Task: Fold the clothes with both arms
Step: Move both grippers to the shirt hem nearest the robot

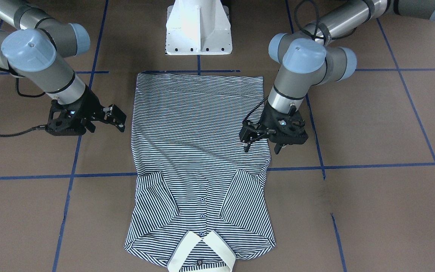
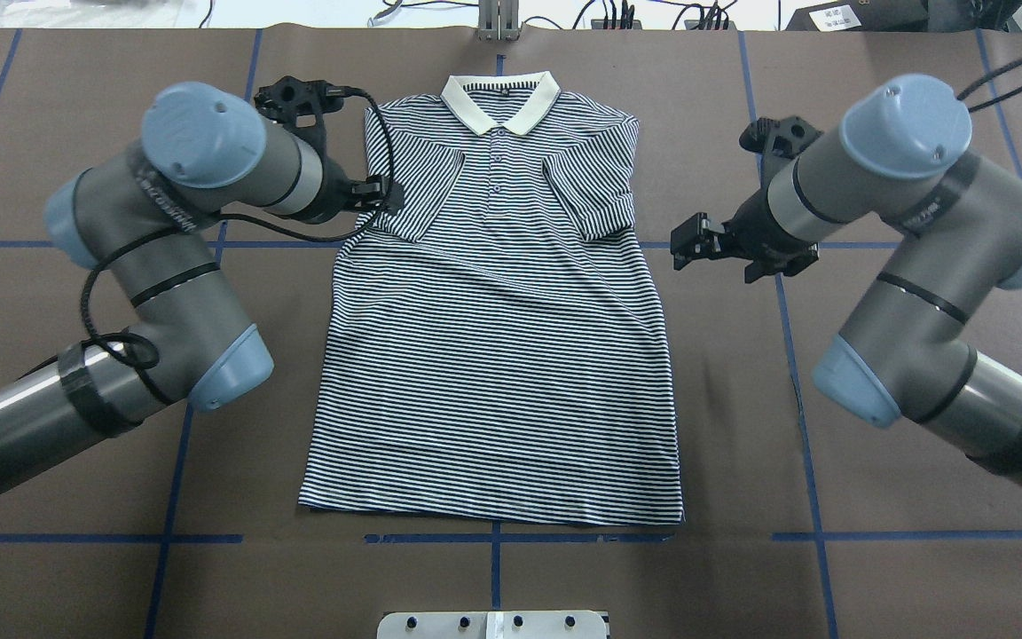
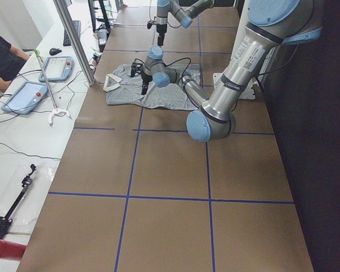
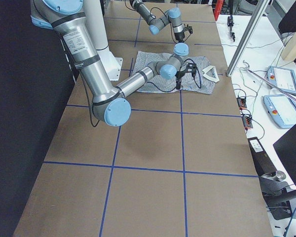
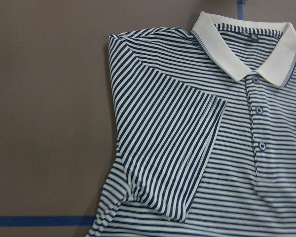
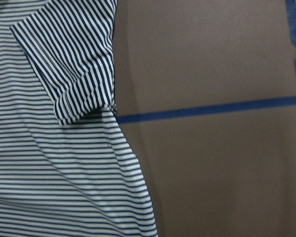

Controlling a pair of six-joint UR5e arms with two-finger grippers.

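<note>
The striped polo shirt (image 2: 493, 355) lies flat and face up on the brown table, with its cream collar (image 2: 500, 102) at the far end from the robot. Both short sleeves are folded in onto the chest. My left gripper (image 2: 382, 197) is open and empty, low over the shirt's edge beside the folded sleeve (image 5: 172, 148); it also shows in the front-facing view (image 1: 263, 147). My right gripper (image 2: 684, 244) is open and empty, just off the shirt's other edge, over bare table (image 1: 116, 119). The right wrist view shows the other folded sleeve (image 6: 74, 64). No fingers show in either wrist view.
The white pedestal base (image 1: 198, 28) stands at the robot's side of the table, past the shirt's hem (image 2: 493, 519). Blue tape lines (image 2: 875, 536) cross the brown table. Tablets (image 3: 28, 96) and cables lie on a side bench beyond the collar end.
</note>
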